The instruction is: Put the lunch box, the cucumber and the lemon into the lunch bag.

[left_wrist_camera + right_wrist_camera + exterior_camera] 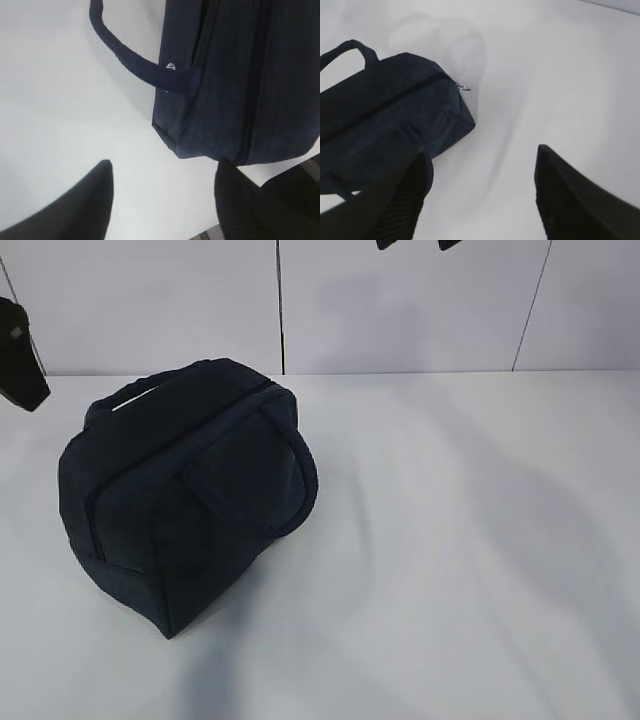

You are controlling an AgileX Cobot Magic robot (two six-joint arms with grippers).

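The dark navy lunch bag [190, 490] stands on the white table, left of centre, with its zipper line shut along the top. My left gripper [165, 162] is open over bare table, and the bag [235, 85] lies just beyond its right finger. My right gripper [482, 150] is also open and holds nothing; the bag [390, 110] sits behind its left finger. From the outside, the left gripper [20, 355] hangs at the left edge and the right gripper [418, 244] only shows its tips at the top. The lunch box, the cucumber and the lemon are out of view.
A loop handle [125, 52] arches out from the bag, and a silver ring pull [465, 88] sticks out at the bag's end. White table [480, 540] stretches to the right of the bag. A pale panelled wall [400, 310] stands behind.
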